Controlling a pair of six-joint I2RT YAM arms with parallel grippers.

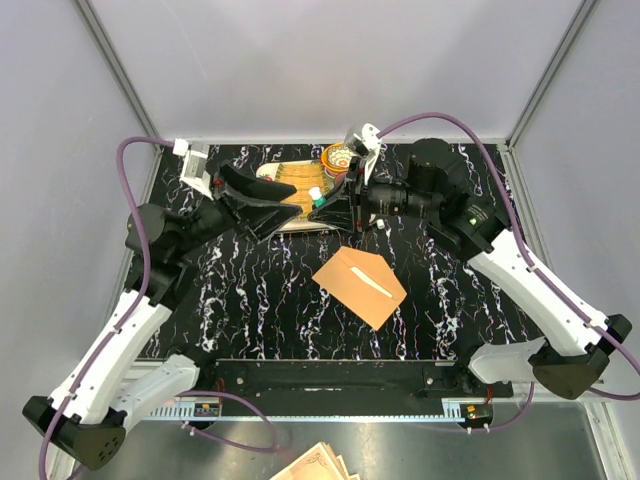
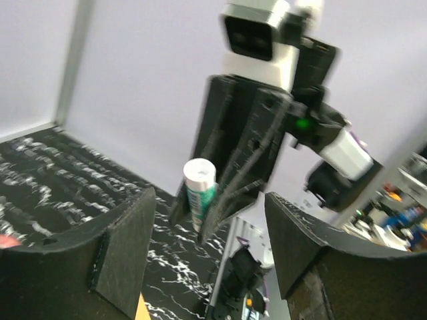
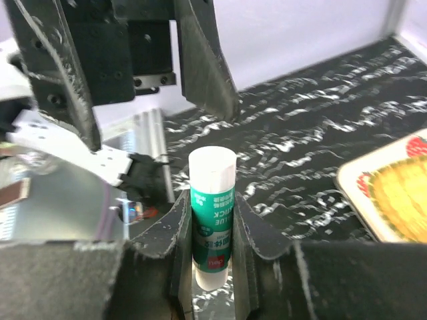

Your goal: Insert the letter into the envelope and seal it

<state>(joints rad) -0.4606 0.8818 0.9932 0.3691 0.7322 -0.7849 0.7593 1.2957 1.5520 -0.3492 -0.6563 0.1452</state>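
- Left gripper [image 1: 285,205]: hanging over the near edge of the flat cream tray with yellow print [image 1: 275,172] at the back of the black white-veined table [image 1: 250,300]. Its jaws are standing wide apart, gripping nothing and facing the right gripper.
- White-capped, green-and-white glue stick [image 3: 212,213]: sitting upright between the 2 grippers, cap on.
- Right gripper [image 3: 212,230]: pinching the stick's lower body, 1 finger on each side, with cap and upper label sticking out above.
- Flat orange-tan kraft paper envelope [image 1: 355,285]: lying flat on the table, nearer the bases than both grippers and slightly right of centre. Neither gripper is touching it.
- Pale beige-pink paper letter: not showing as a loose sheet in any view. A pale sliver [image 1: 372,287] is lying across the envelope; I cannot tell whether it is the letter's edge or the flap's.
- Step, as a judgement: insertion is looking done and sealing is getting under way, with the stick being offered for uncapping.
- Next move, as a judgement: the left jaws are needing to come around the cap only and pull along the stick's axis while the right grip holds firm.
- Views: only the top view is showing the whole envelope. The right wrist view is showing the clamp and the cap clearly. The left wrist view is showing the open gap lined up on the stick, though it is blurred.
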